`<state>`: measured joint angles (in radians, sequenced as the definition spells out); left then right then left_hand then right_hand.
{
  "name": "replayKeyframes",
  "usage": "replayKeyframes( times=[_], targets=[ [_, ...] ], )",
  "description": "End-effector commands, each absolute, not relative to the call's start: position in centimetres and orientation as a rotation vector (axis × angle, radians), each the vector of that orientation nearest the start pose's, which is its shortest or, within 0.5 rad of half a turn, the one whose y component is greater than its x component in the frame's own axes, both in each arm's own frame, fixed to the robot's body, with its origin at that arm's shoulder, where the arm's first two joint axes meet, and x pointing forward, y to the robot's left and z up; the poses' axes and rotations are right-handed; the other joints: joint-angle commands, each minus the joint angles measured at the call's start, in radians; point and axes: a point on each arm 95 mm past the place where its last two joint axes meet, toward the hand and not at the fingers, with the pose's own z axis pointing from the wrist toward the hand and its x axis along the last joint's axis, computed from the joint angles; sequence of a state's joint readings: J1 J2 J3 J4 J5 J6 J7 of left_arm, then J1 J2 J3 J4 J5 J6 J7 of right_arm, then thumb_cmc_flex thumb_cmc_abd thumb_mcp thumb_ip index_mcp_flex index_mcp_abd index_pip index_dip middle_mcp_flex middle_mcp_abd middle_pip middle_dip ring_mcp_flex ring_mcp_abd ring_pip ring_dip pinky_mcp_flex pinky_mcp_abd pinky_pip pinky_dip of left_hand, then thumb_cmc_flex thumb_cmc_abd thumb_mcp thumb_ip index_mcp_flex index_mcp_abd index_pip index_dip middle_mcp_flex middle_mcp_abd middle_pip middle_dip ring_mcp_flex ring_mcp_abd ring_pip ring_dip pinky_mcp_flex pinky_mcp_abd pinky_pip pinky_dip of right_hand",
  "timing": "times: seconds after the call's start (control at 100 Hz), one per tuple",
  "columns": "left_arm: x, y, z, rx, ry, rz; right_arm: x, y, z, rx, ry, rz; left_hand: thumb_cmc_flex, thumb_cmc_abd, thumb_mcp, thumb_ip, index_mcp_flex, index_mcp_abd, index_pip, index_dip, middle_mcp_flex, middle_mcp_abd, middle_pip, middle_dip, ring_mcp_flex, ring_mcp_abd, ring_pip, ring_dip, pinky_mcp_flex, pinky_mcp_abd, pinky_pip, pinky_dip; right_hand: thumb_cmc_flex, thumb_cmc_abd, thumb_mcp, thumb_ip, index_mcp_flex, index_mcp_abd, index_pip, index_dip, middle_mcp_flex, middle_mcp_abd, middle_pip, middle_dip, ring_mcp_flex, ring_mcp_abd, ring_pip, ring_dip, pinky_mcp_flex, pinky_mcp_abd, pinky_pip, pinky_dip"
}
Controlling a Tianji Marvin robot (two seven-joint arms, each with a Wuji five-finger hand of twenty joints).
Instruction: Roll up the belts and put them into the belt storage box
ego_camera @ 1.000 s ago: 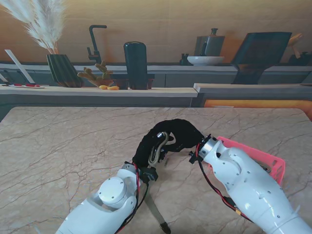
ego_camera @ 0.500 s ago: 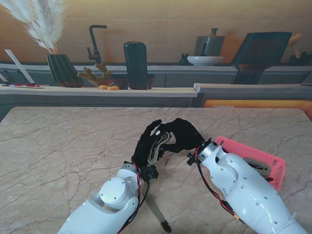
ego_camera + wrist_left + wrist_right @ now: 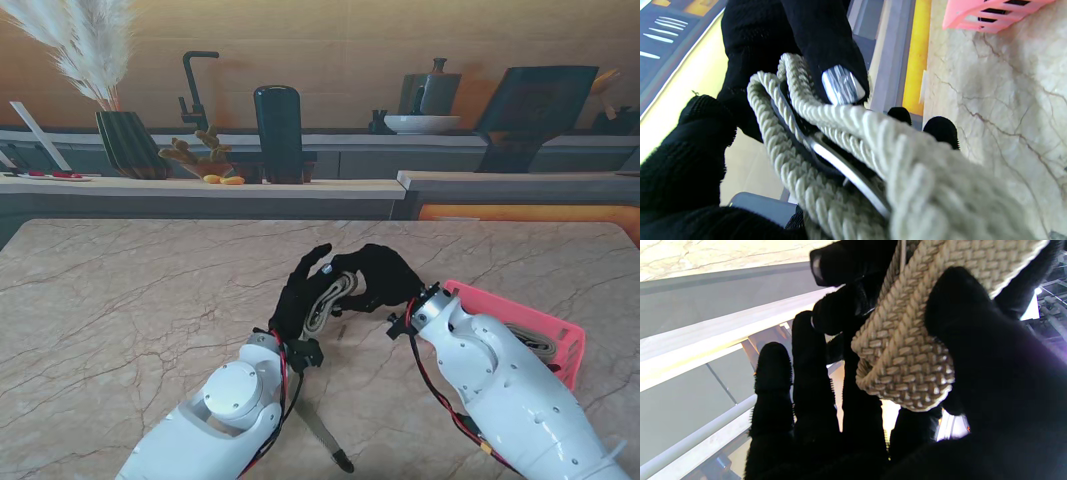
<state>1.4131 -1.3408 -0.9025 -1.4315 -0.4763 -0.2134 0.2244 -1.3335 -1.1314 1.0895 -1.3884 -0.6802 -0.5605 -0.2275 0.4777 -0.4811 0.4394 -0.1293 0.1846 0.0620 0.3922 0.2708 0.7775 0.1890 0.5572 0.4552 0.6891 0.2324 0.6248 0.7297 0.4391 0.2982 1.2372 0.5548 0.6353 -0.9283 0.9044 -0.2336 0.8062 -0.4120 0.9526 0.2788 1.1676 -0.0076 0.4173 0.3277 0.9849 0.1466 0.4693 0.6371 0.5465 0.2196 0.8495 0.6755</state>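
A beige braided belt (image 3: 325,297) is held between my two black-gloved hands above the middle of the table. My left hand (image 3: 293,300) grips its folded part with the metal buckle (image 3: 840,165), and the belt's tail (image 3: 322,432) hangs down to the table near me. My right hand (image 3: 378,277) is closed on the woven end (image 3: 907,350), thumb pressing on it. The pink belt storage box (image 3: 540,330) sits on the table to the right, partly hidden by my right arm, with a rolled belt (image 3: 530,340) inside it.
The marble table (image 3: 130,300) runs up to a counter at the far side carrying a vase of pampas grass (image 3: 125,140), a black cylinder (image 3: 278,133), a bowl (image 3: 420,123) and a dark tray (image 3: 530,110).
The left hand opened a little, and the right hand closed a little on the belt between them. The right forearm shifted slightly, uncovering more of the pink box.
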Motion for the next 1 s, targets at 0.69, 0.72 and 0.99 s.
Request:
replayKeyframes(
  times=[0.69,0.72,0.99],
  targets=[
    [41.3,-12.6,-33.8,-2.690,0.420,-2.409,43.0,2.6,-24.1,0.861,1.356,2.179,0.179,0.142,-0.415,0.092,0.224,-0.009,-0.146,0.079,-0.080,0.025,-0.332,-0.058,-0.085,0.036,-0.261,-0.188,-0.196,0.078,-0.334,0.002,0.061,0.027,0.114,0.040,0.109,-0.008,0.189,0.017,0.135,-0.039,0.157,0.029,0.162,-0.190,0.235,0.124,0.010,-0.004,0.045,-0.022],
    [41.2,-12.6,-33.9,-2.706,0.427,-2.404,43.1,2.5,-23.9,0.847,1.354,2.173,0.178,0.142,-0.419,0.092,0.232,-0.005,-0.143,0.080,-0.076,0.026,-0.332,-0.059,-0.084,0.035,-0.265,-0.194,-0.203,0.079,-0.339,-0.002,0.061,0.026,0.114,0.040,0.109,-0.008,0.189,0.018,0.134,-0.039,0.158,0.029,0.163,-0.188,0.235,0.124,0.010,-0.002,0.045,-0.023],
    [41.2,-12.6,-34.2,-2.784,0.507,-2.361,43.8,2.4,-22.1,0.747,1.381,2.148,0.257,0.140,-0.411,0.098,0.332,0.018,-0.061,0.173,-0.014,0.003,-0.279,-0.015,-0.044,0.039,-0.206,-0.174,-0.231,0.070,-0.354,-0.004,0.058,0.037,0.111,0.044,0.102,-0.012,0.189,0.022,0.127,-0.043,0.160,0.028,0.158,-0.193,0.234,0.122,0.008,-0.006,0.048,-0.029]
  ],
)
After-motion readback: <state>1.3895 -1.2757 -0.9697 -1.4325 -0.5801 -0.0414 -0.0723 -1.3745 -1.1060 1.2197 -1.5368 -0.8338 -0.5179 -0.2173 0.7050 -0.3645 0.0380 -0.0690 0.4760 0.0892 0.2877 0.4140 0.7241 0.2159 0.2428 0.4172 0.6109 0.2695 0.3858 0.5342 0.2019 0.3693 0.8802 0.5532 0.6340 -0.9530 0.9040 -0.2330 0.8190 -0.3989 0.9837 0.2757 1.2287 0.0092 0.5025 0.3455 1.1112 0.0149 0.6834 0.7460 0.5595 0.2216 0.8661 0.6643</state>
